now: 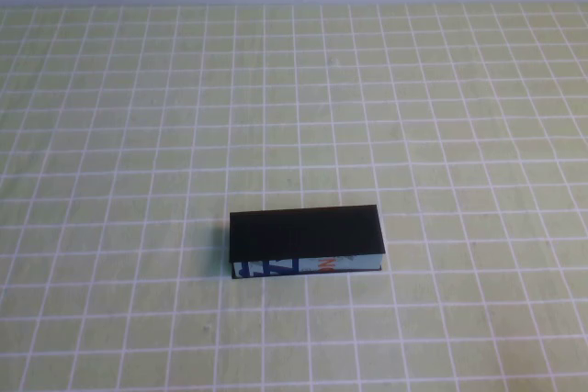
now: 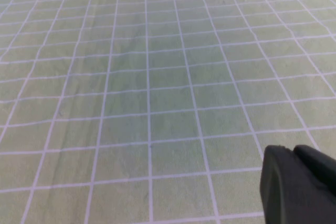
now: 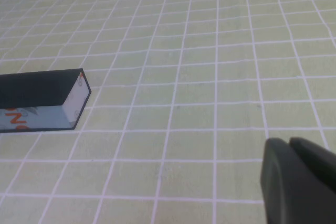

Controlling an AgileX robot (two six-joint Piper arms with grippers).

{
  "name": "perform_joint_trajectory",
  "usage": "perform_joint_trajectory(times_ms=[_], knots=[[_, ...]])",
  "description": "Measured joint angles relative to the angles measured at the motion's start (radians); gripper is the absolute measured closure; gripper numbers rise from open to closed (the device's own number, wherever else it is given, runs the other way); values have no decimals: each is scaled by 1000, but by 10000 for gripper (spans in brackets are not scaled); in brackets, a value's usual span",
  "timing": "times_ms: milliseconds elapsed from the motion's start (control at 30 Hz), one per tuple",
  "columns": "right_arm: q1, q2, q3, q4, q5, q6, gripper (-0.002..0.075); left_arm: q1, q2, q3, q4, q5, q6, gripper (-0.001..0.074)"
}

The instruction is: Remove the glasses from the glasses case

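One closed case [image 1: 305,241] lies alone on the green gridded surface [image 1: 441,117], a little below the middle of the high view, long side running left to right, black lid on top and the light-blue printed side facing the robot. No glasses show anywhere; presumably they sit inside, though the shut lid hides them.

Neither arm appears in the high view. The left claw [image 2: 299,184] shows only as a dark tip in the lower right of its wrist view, over bare grid, with no case in that picture; it is closed and empty. The right claw [image 3: 299,179] shows the same way in the lower right of its own view, with one end of the case [image 3: 42,100] at the left edge, well apart from it; it is closed and empty too.

The step in hand looks like opening the lid. Done well, one claw would pin the box so it does not slide while the other lifts the flap along its free long edge, away from the hinge; which edge that is cannot be seen.

The printing shows dark blue and white shapes and orange letters, too partial to read.
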Motion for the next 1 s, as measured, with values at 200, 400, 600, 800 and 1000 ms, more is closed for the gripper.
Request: perform_joint_trajectory(times_ms=[200,400,600,800,1000], knots=[[0,0,0,0,0,0,743,0,0,0,0,0,0,738],[0,0,0,0,0,0,743,0,0,0,0,0,0,738],[0,0,0,0,0,0,743,0,0,0,0,0,0,738],[0,0,0,0,0,0,743,0,0,0,-100,-19,0,738],[0,0,0,0,0,0,743,0,0,0,-372,-91,0,738]])
